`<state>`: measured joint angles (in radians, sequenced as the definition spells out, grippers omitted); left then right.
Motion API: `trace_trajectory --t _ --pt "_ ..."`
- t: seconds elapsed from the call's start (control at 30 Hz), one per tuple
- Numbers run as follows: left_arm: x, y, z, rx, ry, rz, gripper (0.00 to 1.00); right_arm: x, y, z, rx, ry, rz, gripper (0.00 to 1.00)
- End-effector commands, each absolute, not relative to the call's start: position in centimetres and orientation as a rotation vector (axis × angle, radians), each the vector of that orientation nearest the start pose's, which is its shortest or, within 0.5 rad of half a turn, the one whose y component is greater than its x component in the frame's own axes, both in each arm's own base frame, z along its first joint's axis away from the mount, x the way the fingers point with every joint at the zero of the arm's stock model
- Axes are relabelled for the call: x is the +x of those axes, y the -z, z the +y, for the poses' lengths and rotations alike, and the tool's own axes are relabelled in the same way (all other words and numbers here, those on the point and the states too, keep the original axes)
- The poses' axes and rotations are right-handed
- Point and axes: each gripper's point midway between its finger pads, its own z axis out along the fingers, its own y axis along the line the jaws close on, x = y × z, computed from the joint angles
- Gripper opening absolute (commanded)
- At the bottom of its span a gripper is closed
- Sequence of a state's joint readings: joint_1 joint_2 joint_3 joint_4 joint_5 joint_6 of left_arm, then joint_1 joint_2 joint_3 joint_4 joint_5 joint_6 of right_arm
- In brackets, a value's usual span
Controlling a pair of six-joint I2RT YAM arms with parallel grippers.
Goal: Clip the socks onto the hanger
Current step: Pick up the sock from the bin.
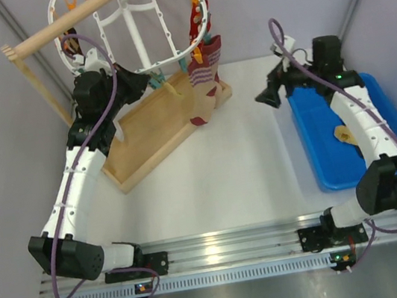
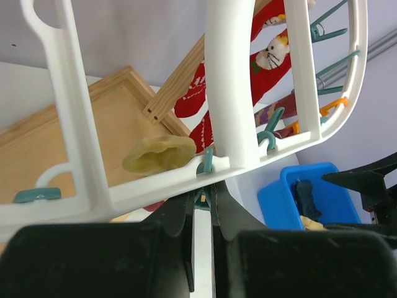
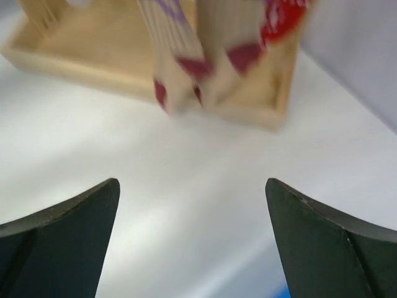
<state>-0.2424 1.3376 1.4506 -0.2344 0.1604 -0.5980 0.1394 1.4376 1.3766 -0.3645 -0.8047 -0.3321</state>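
- The left gripper has its fingers almost together, pinched on the tail of a teal clip that hangs from the lower rim of the hanger.
- Just beside that clip, behind the same rim, sits a tan-yellow piece. Whether it is a sock cannot be told.
- Farther along the rim, red-and-tan socks hang clipped to the hanger and dangle over the wooden tray below it.
- The right gripper is well apart from the hanger, out to its right over the bare table. Its fingers are spread wide and hold nothing.
- Beyond it, farthest from the hanger, a blue bin holds a tan sock and a dark sock.
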Motion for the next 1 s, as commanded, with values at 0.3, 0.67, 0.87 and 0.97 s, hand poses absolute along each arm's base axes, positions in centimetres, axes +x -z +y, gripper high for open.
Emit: trace_trajectory --t 0.3,0.67,0.87,0.97 --pt "40.5 -41.8 -16.5 -0.099 0.820 1.651 0.00 30.6 -15.7 -11.8 -1.336 -0.226 2.273 0.83" --pt "40.6 -41.7 -16.6 -0.090 0.825 1.660 0.00 29.5 -9.1 -17.9 -1.327 0.031 2.331 0.69" --pt "40.6 -42.2 -16.5 -0.082 0.817 1.647 0.00 29.5 -6.5 -18.3 -1.292 0.011 2.379 0.67" --pt "40.7 -41.9 -16.7 -0.088 0.829 1.658 0.00 30.6 -6.1 -18.9 -1.277 0.051 2.367 0.63"
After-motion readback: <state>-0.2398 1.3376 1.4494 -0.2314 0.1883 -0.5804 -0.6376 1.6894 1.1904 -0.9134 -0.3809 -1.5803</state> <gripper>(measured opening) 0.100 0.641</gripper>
